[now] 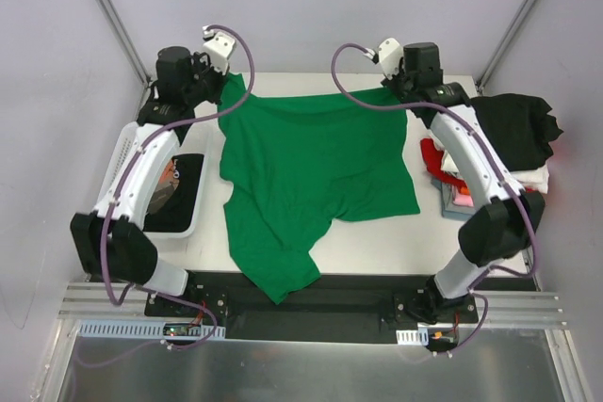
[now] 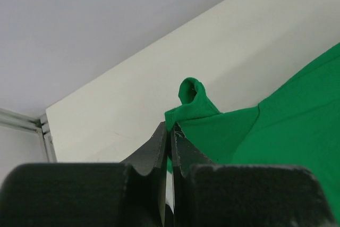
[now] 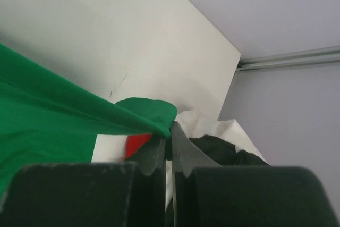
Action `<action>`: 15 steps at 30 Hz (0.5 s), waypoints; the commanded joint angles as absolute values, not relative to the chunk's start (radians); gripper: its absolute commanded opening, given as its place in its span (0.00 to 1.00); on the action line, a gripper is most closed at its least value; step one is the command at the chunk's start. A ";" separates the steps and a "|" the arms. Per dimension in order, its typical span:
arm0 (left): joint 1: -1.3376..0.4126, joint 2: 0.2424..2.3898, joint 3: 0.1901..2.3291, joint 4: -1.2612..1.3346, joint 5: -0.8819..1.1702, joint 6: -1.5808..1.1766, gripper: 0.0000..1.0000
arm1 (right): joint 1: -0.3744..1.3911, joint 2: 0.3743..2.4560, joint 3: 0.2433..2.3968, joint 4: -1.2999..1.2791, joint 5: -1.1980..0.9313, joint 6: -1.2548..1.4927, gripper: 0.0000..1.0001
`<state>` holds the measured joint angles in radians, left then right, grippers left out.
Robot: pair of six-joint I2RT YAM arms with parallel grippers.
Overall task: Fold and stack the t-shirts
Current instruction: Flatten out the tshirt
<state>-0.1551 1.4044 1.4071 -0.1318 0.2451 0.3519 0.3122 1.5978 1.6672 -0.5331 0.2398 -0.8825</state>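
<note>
White tabletop (image 1: 377, 242), walled by pale grey panels, shows bare strips along the far edge at 12 o'clock and near the front at 5 o'clock. One green t-shirt (image 1: 316, 171) lies spread over the middle. Its lower end spills past the near edge at 6 o'clock onto the black base rail (image 1: 358, 300).

Two grippers hold its far side. The left gripper (image 2: 171, 131), at 11 o'clock, is pressed together on one corner of the green cloth, with a small curl of fabric poking beyond its tips. The right gripper (image 3: 169, 131), at 1 o'clock, pinches the opposite corner, and the cloth runs taut away from it.

At 9 o'clock one white basket (image 1: 193, 225) sits beneath the left arm, holding one black t-shirt (image 1: 179, 197) with an orange print. At 3 o'clock a pile crowds the right arm: a black shirt (image 1: 513, 129) on top, with a white shirt (image 1: 535, 179), a red shirt, a pink shirt and a grey-blue one showing beneath it. That makes five by colour, though more may be buried.
</note>
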 commanded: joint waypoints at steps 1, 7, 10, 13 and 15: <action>-0.143 1.505 1.503 -0.064 0.209 0.374 0.00 | 0.299 1.707 1.782 -0.465 0.276 -0.900 0.01; -0.143 1.681 1.595 -0.061 0.169 0.379 0.00 | 0.293 1.845 1.815 -0.419 0.304 -0.911 0.01; -0.143 1.755 1.637 -0.054 0.150 0.380 0.00 | 0.285 1.907 1.825 -0.390 0.328 -0.939 0.01; -0.143 1.817 1.680 -0.040 0.115 0.403 0.00 | 0.275 1.971 1.871 -0.390 0.333 -0.962 0.01; -0.143 1.839 1.695 -0.025 0.085 0.428 0.00 | 0.265 1.997 1.894 -0.387 0.330 -0.968 0.01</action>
